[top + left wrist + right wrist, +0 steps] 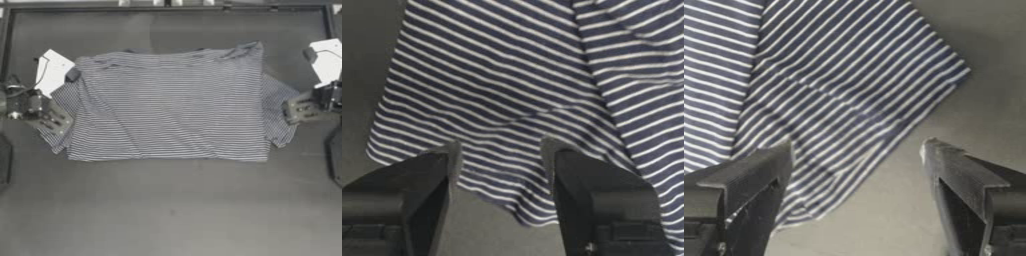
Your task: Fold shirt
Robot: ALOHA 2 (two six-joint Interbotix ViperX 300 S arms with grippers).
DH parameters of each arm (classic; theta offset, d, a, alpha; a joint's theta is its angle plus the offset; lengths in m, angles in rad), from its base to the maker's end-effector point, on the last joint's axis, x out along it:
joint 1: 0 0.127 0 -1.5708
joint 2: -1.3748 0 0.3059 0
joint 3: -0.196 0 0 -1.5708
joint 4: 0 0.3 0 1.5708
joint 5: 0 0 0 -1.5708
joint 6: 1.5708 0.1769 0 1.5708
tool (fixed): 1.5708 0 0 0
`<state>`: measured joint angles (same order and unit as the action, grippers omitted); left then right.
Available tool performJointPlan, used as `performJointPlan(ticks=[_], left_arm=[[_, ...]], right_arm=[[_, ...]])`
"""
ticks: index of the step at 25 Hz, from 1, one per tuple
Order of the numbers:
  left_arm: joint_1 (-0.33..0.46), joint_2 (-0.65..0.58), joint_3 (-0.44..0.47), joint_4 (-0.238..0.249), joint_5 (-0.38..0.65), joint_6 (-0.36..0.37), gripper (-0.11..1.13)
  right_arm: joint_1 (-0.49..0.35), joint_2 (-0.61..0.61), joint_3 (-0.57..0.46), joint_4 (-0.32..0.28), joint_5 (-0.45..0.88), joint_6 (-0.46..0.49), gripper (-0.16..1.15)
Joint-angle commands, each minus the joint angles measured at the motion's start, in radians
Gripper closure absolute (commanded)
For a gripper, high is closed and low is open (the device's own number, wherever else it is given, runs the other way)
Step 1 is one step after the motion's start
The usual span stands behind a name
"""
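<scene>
The striped navy-and-white shirt (170,105) lies flat mid-table, its body doubled into a wide rectangle with a short sleeve sticking out at each side. My left gripper (59,120) hovers over the left sleeve (495,90), open, with the sleeve's hem between its jaws. On the other side my right gripper (294,111) is open over the right sleeve (837,90); one jaw is above the fabric and the other above bare table. Neither holds cloth. The collar and label do not show.
The dark table (167,210) stretches wide in front of the shirt, with a narrower strip behind it up to the back rail (167,8). White arm parts (52,71) (327,60) sit beside the shirt's back corners.
</scene>
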<state>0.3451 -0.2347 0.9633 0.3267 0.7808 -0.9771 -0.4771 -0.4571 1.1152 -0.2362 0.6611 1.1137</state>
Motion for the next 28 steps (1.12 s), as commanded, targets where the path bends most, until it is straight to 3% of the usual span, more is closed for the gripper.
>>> performJointPlan(ticks=[1,14,28], left_arm=[[-0.005,-0.009,0.002,0.006,-0.009,-0.008,0.17],[-0.008,0.003,0.049,0.008,-0.114,-0.023,0.17],[-0.008,0.041,0.064,0.002,-0.143,-0.021,0.23]], right_arm=[[-0.008,0.034,-0.008,-0.009,-0.04,0.002,-0.04],[-0.011,0.086,-0.009,-0.035,-0.071,0.002,-0.04],[-0.018,0.124,0.008,-0.031,-0.101,-0.002,-0.04]])
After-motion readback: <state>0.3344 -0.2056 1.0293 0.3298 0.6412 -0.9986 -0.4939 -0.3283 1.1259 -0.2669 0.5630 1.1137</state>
